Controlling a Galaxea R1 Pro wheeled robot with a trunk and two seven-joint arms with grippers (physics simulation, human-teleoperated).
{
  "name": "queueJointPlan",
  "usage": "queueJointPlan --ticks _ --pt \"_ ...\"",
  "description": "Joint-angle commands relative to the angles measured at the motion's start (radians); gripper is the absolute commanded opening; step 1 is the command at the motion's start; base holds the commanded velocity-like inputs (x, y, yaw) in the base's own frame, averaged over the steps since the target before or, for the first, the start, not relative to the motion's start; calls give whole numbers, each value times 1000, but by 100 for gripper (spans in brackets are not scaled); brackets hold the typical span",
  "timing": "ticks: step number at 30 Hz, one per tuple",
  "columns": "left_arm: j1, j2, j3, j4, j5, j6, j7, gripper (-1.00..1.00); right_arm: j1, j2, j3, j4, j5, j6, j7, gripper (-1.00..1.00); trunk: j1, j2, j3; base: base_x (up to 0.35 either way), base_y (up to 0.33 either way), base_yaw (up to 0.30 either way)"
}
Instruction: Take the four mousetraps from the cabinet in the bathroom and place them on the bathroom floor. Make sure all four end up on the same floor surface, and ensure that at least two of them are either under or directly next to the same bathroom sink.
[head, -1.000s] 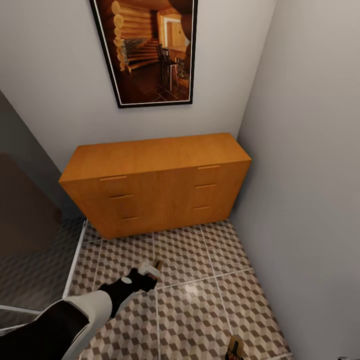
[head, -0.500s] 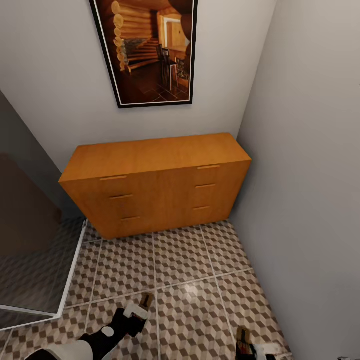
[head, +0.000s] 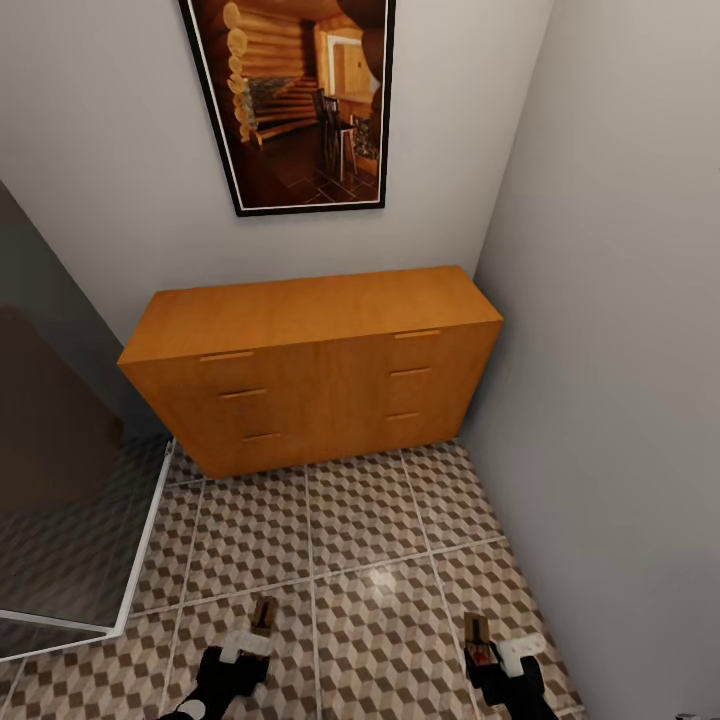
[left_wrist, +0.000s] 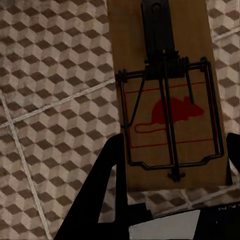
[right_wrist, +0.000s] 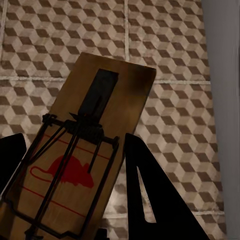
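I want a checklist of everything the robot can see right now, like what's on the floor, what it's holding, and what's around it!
Surface: bathroom floor, cube-pattern tiles, bare in front of the cabinet.
Job's things: cabinet, all drawers shut; one mousetrap in the left gripper, another mousetrap in the right gripper.
Clutter: nothing seen.
Grippers: left gripper and right gripper low over the tiles, each shut on a trap.
Cables: nothing seen.
Surroundings: framed picture on the wall above the cabinet; grey wall to the right.
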Motion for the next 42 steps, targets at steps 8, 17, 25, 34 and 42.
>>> queueJointPlan --ticks 8,17,25,34,42 --pt "18 9 -10 6 93 -104 98 -100 -1 1 8 66 -7 -93 -5 -100 1 -2 -2 0 0 0" --pt "22 4 -10 4 111 -109 105 -100 -1 3 8 74 -8 -104 -6 -100 1 -2 -2 0 0 0" --pt "24 1 -10 4 112 -105 102 -100 -1 3 7 74 -9 -103 -13 -100 1 -2 -2 0 0 0" --pt "24 0 -10 4 112 -103 102 -100 -1 7 2 119 -15 -101 -16 -100 1 -2 -8 -95 0 214" --pt "24 0 -10 4 112 -102 102 -100 -1 8 2 120 -17 -101 -17 -100 1 -2 -9 -318 0 140"
